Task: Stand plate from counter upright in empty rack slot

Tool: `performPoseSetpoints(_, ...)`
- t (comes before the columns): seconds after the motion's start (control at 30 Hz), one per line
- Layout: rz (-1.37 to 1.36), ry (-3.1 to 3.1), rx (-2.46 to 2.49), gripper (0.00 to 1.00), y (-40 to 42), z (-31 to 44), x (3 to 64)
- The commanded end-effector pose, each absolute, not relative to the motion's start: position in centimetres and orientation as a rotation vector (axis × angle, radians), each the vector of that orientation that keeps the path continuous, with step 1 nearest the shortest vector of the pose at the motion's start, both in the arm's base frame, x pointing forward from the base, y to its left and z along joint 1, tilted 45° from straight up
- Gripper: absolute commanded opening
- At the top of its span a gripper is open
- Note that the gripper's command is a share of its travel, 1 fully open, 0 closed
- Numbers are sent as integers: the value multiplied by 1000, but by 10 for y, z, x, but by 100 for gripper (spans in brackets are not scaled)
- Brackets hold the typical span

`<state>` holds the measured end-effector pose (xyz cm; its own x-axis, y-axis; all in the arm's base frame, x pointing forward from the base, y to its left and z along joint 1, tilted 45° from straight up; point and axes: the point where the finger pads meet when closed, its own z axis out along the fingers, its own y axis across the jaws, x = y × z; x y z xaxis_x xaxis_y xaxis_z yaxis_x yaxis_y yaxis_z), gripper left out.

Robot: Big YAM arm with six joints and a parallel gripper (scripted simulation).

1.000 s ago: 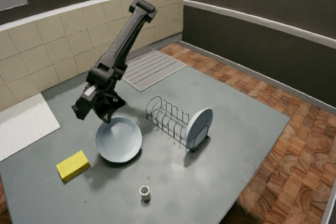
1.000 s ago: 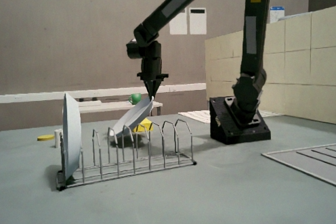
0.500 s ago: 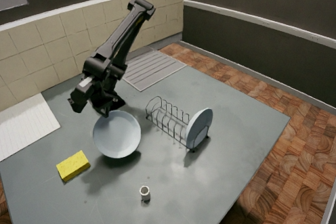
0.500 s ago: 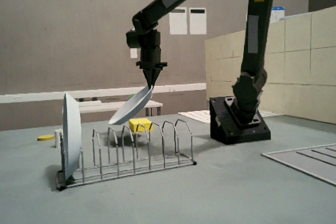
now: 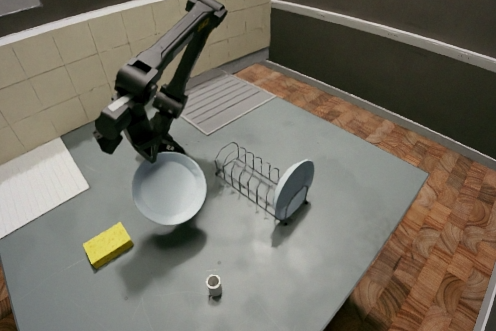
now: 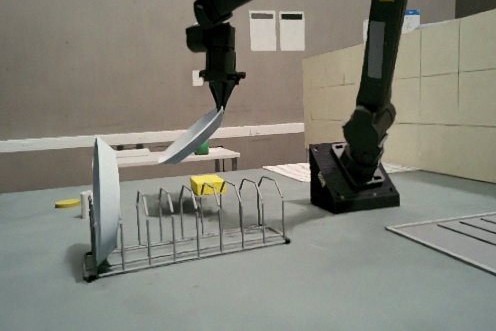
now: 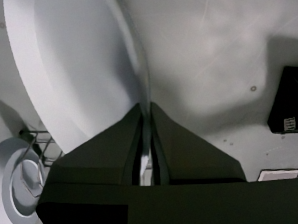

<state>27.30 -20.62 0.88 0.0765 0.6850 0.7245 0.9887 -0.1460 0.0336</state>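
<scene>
Gripper (image 6: 220, 104) clamping the rim of the plate (image 5: 169, 188), fingers pinched together on its upper edge and pointing straight down in the exterior view. Hanging the plate in the air above the counter (image 5: 325, 209), tilted, upper edge at the fingertips and lower edge sloping down and away toward the far side of the rack (image 6: 260, 186). Casting a shadow on the counter beneath it in the top view, between the sponge (image 5: 107, 244) and the rack. Holding the plate beside the rack's empty end, not touching any wire. Standing the second plate (image 6: 106, 201) upright in the last slot at the rack's other end, leaning slightly, with the slots between it and the near end open. Resting the rack's feet on the counter. Sitting a small white cup (image 5: 214, 285) near the counter's front edge, well apart from the rack. Showing, in the wrist view, the plate's pale face to the left of the closed fingers, with the second plate low in the left corner.
</scene>
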Motion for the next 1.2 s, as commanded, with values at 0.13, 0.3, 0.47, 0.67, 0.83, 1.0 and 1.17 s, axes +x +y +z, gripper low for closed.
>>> performPoseSetpoints(0.13, -882, -1737, -1955, 0, -261, 50, 287)
performPoseSetpoints(0.3, -881, -1737, -1956, 0, -270, 61, 286)
performPoseSetpoints(0.47, -880, -1738, -1956, 0, -276, 67, 285)
performPoseSetpoints(0.67, -880, -1738, -1957, 0, -285, 77, 284)
performPoseSetpoints(0.83, -879, -1737, -1957, 0, -292, 85, 283)
performPoseSetpoints(1.0, -879, -1737, -1957, 0, -296, 89, 282)
performPoseSetpoints(1.17, -878, -1737, -1957, 0, -301, 94, 281)
